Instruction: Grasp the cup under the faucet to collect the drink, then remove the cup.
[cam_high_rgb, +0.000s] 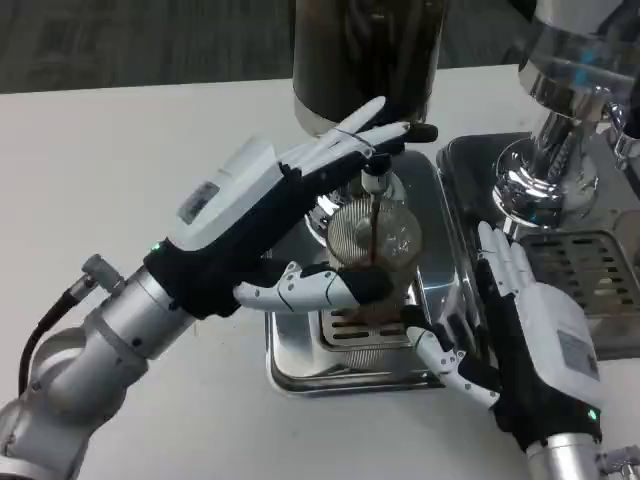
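We're mid-fill: left hand (300, 200) with its fingers at the tap above the cup (375, 235), which sits under the faucet (373, 178) (stream running), right hand (520, 320) idle with fingers apart; next, grasp the cup and withdraw level.

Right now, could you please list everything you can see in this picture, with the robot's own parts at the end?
Cup: one, clear ribbed, under the faucet on the tray, dark drink streaming in.
Faucet: one, black and silver, above the cup.
Dispenser tank: one, dark, behind the tray.
Drip tray: one, silver, table centre.
Second machine: one, chrome, far right, on its own grated tray.
Table: one, white.
Left hand: white and black fingers at the faucet, above the cup.
Right hand: resting at the tray's right edge, holding nothing.
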